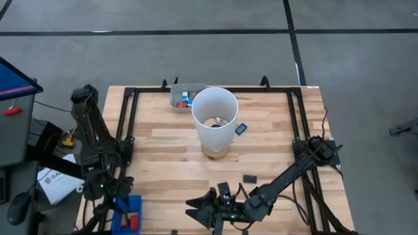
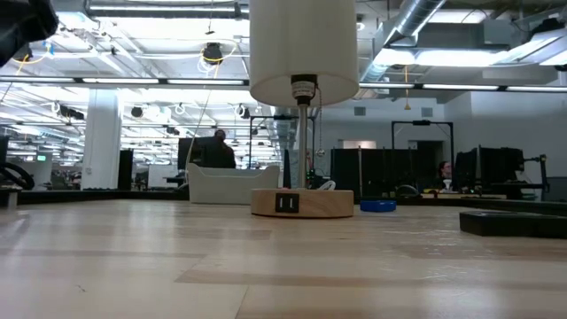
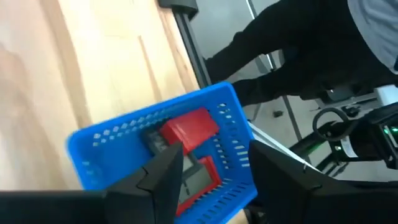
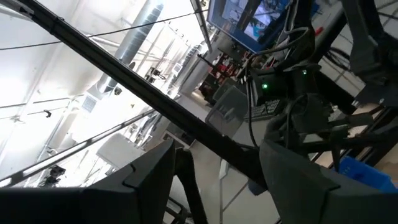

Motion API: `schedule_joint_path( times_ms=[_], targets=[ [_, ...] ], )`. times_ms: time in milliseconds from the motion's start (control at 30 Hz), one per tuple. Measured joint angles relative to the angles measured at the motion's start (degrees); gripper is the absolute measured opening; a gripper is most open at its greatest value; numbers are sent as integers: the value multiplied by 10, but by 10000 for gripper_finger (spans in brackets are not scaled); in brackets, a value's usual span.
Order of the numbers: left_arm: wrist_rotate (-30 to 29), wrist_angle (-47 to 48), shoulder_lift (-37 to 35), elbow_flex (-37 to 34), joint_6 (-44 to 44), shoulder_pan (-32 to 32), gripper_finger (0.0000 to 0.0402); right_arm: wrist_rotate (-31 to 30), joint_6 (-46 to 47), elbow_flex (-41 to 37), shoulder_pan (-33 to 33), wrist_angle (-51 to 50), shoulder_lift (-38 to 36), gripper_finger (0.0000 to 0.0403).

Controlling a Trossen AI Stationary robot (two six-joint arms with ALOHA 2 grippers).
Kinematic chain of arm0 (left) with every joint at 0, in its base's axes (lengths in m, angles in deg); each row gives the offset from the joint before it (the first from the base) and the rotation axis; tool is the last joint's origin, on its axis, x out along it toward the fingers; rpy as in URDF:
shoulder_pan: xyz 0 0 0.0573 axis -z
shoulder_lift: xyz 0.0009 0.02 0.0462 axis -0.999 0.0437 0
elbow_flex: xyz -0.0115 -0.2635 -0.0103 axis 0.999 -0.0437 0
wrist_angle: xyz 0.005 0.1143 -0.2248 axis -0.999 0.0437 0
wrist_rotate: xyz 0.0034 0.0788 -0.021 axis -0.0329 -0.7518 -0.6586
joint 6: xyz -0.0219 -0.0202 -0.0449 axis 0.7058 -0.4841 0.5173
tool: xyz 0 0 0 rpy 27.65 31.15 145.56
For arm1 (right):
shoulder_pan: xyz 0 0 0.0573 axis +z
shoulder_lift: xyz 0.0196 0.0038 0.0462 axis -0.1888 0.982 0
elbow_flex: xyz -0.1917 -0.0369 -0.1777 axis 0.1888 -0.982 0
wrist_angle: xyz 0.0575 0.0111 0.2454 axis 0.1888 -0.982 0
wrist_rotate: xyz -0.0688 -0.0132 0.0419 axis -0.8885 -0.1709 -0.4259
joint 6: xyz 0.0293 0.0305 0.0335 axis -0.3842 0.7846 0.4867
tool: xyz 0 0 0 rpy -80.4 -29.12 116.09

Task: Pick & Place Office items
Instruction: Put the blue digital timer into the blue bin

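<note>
High view, left gripper (image 1: 124, 207): at the table's near left corner, directly over the blue tray (image 1: 134, 214).
High view, right gripper (image 1: 204, 210): at the near edge of the wooden table (image 1: 170, 156), near its middle; fingers spread, nothing between them.
High view, office items: a small blue piece (image 1: 241, 128) lies just beside the white cylinder (image 1: 213, 119); a black piece (image 1: 249, 177) lies apart on bare wood toward the right arm; several red and blue pieces sit in the grey tray (image 1: 177, 99) at the far edge.
Low view, cylinder: raised on a stem above a round wooden base (image 2: 302, 203); the grey tray (image 2: 221, 184) stands behind it; a dark flat piece (image 2: 512, 221) rests at the right.
Left wrist view, left gripper (image 3: 214, 169): fingers parted, empty, above the blue tray (image 3: 93, 140), which holds red pieces (image 3: 189, 127).
Right wrist view, right gripper (image 4: 217, 165): fingers released, tilted up toward the room; no item between them.
</note>
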Motion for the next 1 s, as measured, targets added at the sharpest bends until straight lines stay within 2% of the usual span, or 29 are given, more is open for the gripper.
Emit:
schedule_joint_path(
  times_ms=[167, 333, 500, 633, 733, 800, 900, 1000],
  targets=[
    [3, 36, -51, 0, -37, -23, 176, -20, -53, 0, 0, 26, 0, 228],
    [4, 38, -100, 17, -125, -68, 175, -21, -163, 0, 2, 105, -1, 228],
    [-5, 37, -129, 69, -245, -138, 176, -20, -315, 20, 22, 126, -21, 228],
    [-32, 16, -140, 123, -360, -197, 177, -28, -487, 51, 48, 107, -54, 228],
    [-59, -45, -142, 156, -452, -234, 177, -90, -605, 89, 75, 14, -78, 227],
    [-81, -87, -141, 172, -509, -254, 178, -150, -629, 125, 93, -106, -92, 225],
    [-111, -128, -141, 188, -576, -274, 178, -221, -594, 194, 116, -323, -99, 217],
    [-152, -136, -141, 198, -613, -285, 178, -259, -509, 266, 137, -525, -95, 205]
  ],
)
